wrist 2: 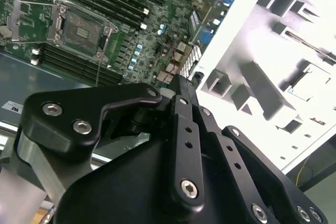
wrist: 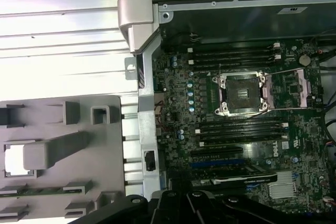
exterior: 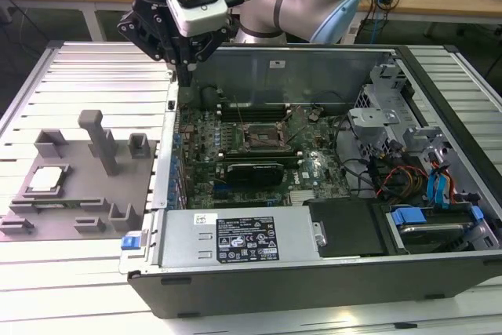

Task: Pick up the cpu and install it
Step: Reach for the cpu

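The cpu, a small silvery-white square, lies in a pocket of the grey tray at the exterior view's left, outside the computer case. In the first wrist view the cpu shows as a bright square partly behind a tray post. The open socket sits mid-motherboard, its metal frame raised, with nothing in it. My gripper hangs above the case's wall nearest the tray, between the tray and the socket. Its black fingers meet at the tips, shut and holding nothing.
The tray carries a tall post and several low blocks. The open case holds the motherboard, memory slots, a power supply at the front, and drive bays with cables at the exterior view's right. A ribbed metal table lies underneath.
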`<act>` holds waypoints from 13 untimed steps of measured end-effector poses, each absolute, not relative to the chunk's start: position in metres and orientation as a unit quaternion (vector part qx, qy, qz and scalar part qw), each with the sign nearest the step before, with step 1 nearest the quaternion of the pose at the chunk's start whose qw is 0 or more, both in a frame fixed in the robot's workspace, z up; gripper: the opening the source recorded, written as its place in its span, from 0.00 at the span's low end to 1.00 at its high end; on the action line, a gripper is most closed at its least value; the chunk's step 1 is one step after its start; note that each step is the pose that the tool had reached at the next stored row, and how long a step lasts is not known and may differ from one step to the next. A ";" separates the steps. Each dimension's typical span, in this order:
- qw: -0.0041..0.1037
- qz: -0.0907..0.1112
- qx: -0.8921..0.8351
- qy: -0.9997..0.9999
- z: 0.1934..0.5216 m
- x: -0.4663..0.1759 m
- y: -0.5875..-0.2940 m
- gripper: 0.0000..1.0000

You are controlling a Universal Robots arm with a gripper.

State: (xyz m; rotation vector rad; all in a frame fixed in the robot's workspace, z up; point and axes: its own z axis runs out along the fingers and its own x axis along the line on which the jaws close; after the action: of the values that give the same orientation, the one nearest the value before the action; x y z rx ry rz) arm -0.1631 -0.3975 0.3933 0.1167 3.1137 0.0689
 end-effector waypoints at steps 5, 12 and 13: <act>0.012 0.022 0.037 0.999 0.393 -0.175 -0.397 0.11; 0.013 0.022 0.037 0.999 0.393 -0.189 -0.395 0.11; 0.013 0.022 0.037 0.999 0.393 -0.190 -0.395 0.11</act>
State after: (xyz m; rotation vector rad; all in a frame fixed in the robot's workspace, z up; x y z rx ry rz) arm -0.1905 -0.3947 0.3933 0.1166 3.1135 0.0688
